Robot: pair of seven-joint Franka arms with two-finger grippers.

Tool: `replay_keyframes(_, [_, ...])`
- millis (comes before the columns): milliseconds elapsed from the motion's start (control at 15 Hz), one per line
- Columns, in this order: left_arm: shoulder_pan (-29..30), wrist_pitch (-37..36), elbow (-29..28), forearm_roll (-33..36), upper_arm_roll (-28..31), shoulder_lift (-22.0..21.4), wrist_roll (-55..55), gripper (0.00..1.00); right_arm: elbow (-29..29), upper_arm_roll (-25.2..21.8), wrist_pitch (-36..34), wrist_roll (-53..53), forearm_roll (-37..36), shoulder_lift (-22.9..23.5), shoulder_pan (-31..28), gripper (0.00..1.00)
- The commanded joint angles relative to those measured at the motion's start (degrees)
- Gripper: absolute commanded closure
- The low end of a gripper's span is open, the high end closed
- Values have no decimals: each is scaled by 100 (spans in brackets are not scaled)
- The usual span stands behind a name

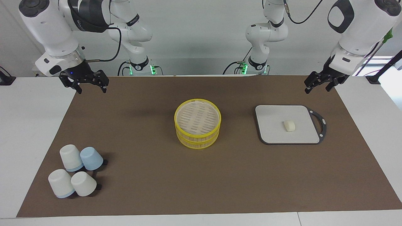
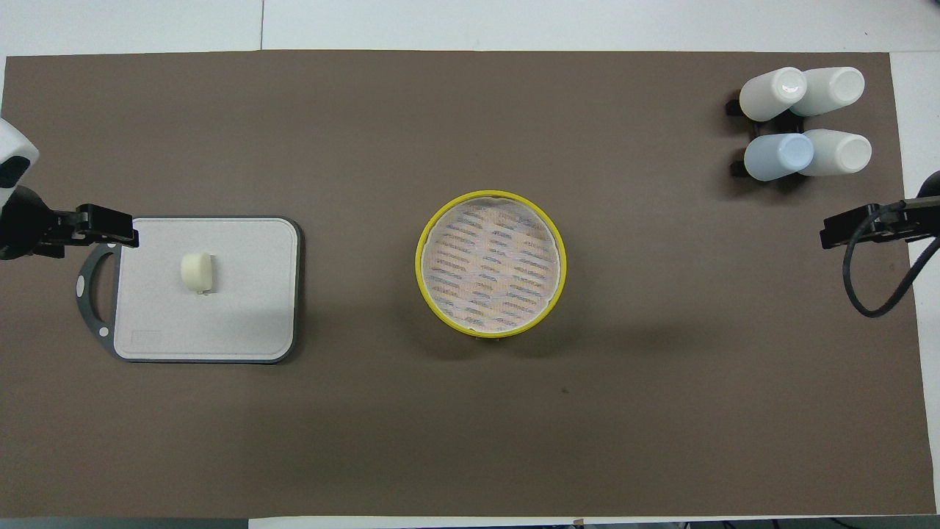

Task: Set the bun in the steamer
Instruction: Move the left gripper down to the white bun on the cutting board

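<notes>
Opening step, reach not yet made. Bun (image 1: 289,126) sits on grey board (image 1: 273,138), toward left arm's end of worktop, well apart from steamer (image 1: 197,123) at mid-worktop. Left pincer (image 1: 319,87) hangs above brown mat near board's corner, fingers wide, empty. Right pincer (image 1: 90,87) waits over mat edge at its own end, wide, empty. Cups (image 1: 76,171) clustered farther out, untouched. Next move likely: left pincer over bun, descend, close gently, since soft dough may squash.
</notes>
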Motion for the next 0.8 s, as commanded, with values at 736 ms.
replay_keyframes(736, [112,2883,-2058,157,-17,536,50,0,-10,67,-204,-124,-47,-8,-300,0])
